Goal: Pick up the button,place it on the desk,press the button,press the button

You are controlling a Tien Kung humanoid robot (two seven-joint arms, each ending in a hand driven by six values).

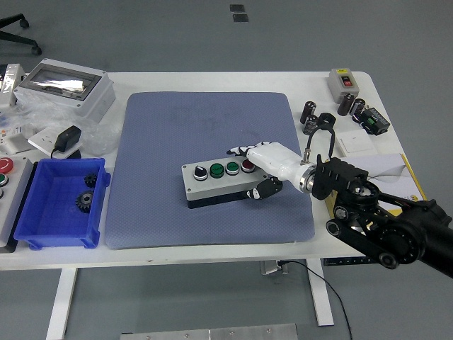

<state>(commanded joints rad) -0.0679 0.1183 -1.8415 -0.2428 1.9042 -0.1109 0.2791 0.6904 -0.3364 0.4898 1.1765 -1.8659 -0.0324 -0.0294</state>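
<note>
A grey button box (221, 183) with a black knob, two green buttons and a red button sits on the blue-grey mat (205, 134), near its middle front. My right hand (258, 170) is shut on the box's right end, white fingers over the top by the red button and the dark thumb against the front side. The box looks flat on the mat. The left arm is out of view.
A blue bin (62, 205) with black gears stands at the left front. A clear-lidded grey enclosure (64, 86) and a black adapter (67, 138) lie at back left. Small black parts (322, 117), a switch box (345, 81) and white papers (368, 166) fill the right side.
</note>
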